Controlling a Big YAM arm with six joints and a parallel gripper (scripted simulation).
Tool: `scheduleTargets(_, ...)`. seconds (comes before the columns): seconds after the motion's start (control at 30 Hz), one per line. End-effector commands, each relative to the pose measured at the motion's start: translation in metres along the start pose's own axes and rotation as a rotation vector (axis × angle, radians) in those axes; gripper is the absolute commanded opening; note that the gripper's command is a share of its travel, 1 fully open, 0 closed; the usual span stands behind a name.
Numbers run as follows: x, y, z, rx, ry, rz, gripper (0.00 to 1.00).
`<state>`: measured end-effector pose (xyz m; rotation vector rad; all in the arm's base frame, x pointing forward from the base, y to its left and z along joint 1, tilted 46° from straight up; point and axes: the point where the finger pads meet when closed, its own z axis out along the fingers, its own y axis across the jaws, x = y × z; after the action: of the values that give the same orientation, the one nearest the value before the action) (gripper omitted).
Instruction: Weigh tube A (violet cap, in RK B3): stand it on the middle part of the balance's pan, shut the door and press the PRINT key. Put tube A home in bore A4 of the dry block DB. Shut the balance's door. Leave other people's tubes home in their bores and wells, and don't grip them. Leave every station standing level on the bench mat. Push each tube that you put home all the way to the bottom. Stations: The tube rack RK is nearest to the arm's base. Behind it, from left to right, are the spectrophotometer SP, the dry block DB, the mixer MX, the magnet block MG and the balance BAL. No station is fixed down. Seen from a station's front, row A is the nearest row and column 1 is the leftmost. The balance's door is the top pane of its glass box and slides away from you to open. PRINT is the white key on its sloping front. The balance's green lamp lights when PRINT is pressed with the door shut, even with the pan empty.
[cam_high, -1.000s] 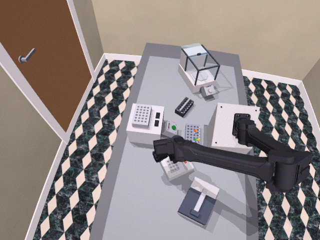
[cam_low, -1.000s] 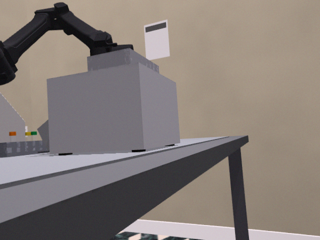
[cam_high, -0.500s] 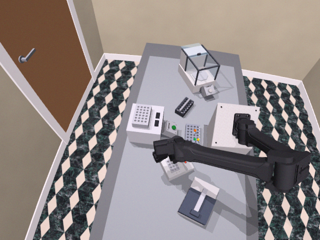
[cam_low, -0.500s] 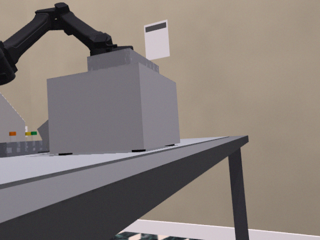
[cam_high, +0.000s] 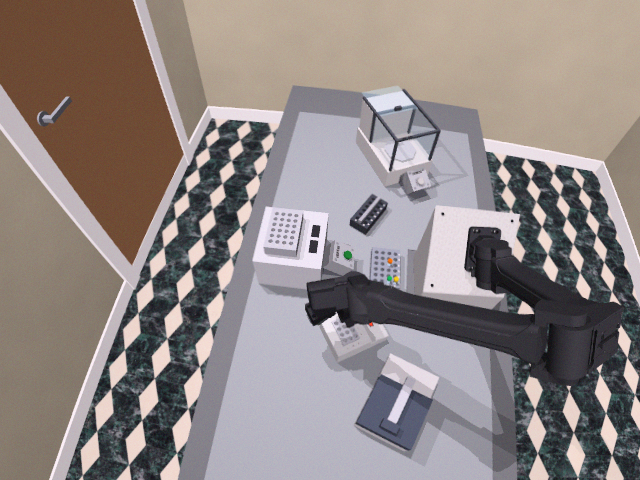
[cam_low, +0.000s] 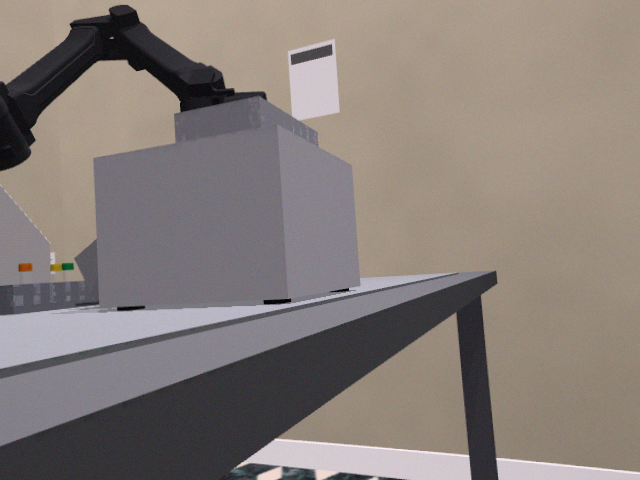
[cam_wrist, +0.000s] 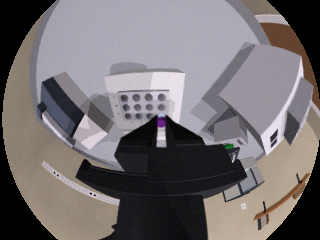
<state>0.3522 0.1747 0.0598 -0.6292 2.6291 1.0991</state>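
My gripper (cam_wrist: 161, 118) is shut on tube A (cam_wrist: 161, 123), whose violet cap shows between the fingertips. It hangs at the dry block's front right corner bore in the wrist view; the tube's lower end is hard to see, and I cannot tell whether it is in a bore. The dry block (cam_high: 361, 347) (cam_wrist: 176, 82) stands on the bench mat, partly under the gripper. The balance (cam_high: 374, 157) stands at the far end, its top pane (cam_high: 388, 99) slid back, so the box is open. Its pan (cam_high: 398, 151) looks empty. The white PRINT key (cam_high: 420, 181) is on its front.
The tube rack (cam_high: 379, 271) holds orange, green and yellow capped tubes, partly behind the arm. The mixer (cam_high: 292, 272) (cam_wrist: 260, 85) stands right of the dry block in the wrist view, the spectrophotometer (cam_high: 382, 408) (cam_wrist: 62, 102) left. The black magnet block (cam_high: 368, 213) lies between mixer and balance.
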Motion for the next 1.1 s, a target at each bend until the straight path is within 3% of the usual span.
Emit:
scheduleTargets(0.0, -0.007, 0.000, -0.002, 0.001, -0.013, -0.007, 0.09)
scheduleTargets(0.03, -0.002, -0.005, -0.003, -0.001, -0.009, 0.009, 0.36)
scheduleTargets(0.87, -0.007, 0.000, -0.004, 0.001, -0.014, -0.007, 0.36)
scheduleTargets(0.93, -0.014, -0.001, -0.018, 0.008, -0.034, -0.017, 0.36)
scheduleTargets(1.07, -0.017, -0.001, -0.026, 0.009, -0.038, -0.022, 0.36)
